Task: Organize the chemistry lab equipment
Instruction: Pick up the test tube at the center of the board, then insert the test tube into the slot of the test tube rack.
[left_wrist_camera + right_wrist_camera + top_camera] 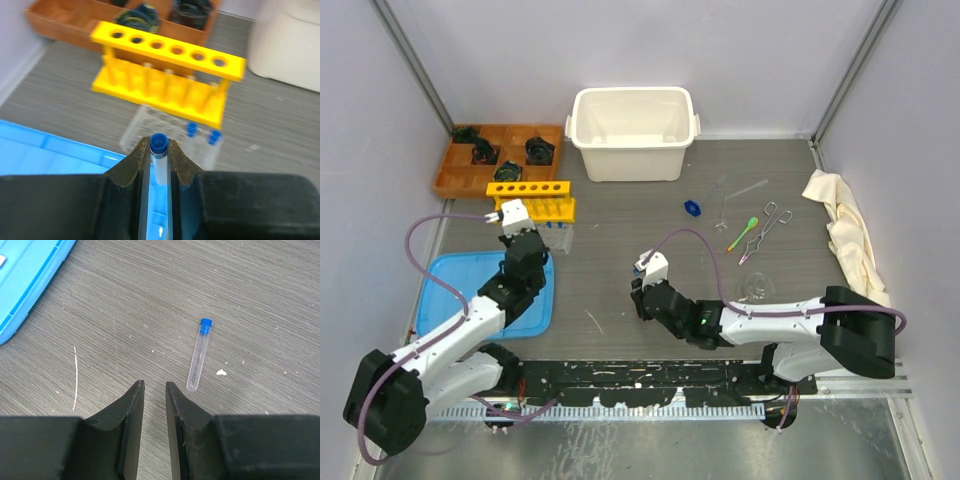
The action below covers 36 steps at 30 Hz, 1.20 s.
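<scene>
**Left gripper (159,146) clamped on a tube, rack straight ahead**

Jaws are pinched nearly closed around a slim clear glass tube with a blue cap (159,172) at bottom centre of the wrist view. Its long axis runs up the frame, cap leading. Beyond, at upper centre, the yellow plastic six-hole rack (167,52) stretches left to right, well apart from the cap. The right gripper (155,386) has its jaws a narrow gap apart and empty, and another blue-capped clear tube (197,357) lies just up-right of its tips.

Overhead camera looks down; wrist cameras look forward, close; left shares yellow rack (528,187).
</scene>
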### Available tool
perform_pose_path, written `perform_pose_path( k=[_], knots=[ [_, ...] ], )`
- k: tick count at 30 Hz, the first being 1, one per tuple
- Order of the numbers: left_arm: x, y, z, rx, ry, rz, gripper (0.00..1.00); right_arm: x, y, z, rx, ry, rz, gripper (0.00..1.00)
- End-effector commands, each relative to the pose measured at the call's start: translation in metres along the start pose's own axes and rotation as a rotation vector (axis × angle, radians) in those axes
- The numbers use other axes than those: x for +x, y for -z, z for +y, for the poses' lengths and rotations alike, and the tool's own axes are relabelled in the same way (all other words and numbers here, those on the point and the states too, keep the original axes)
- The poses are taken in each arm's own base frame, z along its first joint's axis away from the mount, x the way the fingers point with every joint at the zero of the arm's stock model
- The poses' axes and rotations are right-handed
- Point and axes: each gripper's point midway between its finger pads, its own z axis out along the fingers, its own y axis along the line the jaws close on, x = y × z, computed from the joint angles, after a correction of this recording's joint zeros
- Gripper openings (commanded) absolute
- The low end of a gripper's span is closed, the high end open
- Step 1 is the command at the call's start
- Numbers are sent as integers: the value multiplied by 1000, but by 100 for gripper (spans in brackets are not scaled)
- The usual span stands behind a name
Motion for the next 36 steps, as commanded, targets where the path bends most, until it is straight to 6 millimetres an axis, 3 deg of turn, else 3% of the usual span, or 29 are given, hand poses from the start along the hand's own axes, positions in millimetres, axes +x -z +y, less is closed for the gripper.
perform_pose_path(
  k=[1,4,10,36],
  knots=[
    [-24,-21,43,-162,84,-124,0,-15,-2,8,-9,-22,-42,30],
    [-16,-36,51,-174,124,-97,0,-16,-2,7,-6,-17,-44,30],
    [-12,-52,32,-101,164,-84,0,-16,-2,3,11,-2,-45,30],
    [4,-87,-4,-13,144,-44,0,-18,2,-6,33,-3,-55,29]
  ],
)
